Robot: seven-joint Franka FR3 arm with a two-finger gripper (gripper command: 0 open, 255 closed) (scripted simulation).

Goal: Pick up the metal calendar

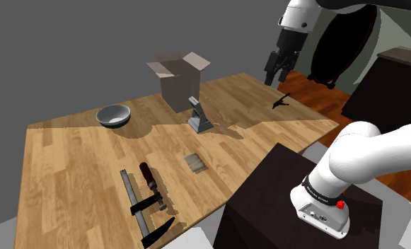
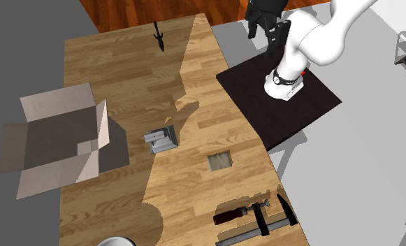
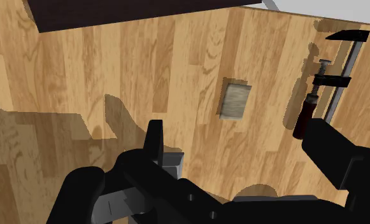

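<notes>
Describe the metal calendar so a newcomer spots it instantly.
On the wooden table, find the open cardboard box. Beside it, toward the stand, is the calendar: a small grey piece rising from a base. The nearby square pad lies flat; the bowl is round.

Shoulder view. I have the calendar (image 1: 199, 115) standing near the middle of the table (image 1: 69, 155). The box (image 1: 177, 83) is just behind it, toward the far edge. The bowl (image 1: 113, 114) sits off to this view's left, well apart from both. A flat block (image 1: 194, 163) lies in front of the calendar. The bar clamp (image 1: 148, 201) lies further forward and left, by the near edge. A small object (image 1: 281, 102) sits at the far right edge. I note the gripper (image 1: 274, 80) hanging above that spot, off the table. The stand (image 1: 267, 205) is beside the table's right edge.
</notes>
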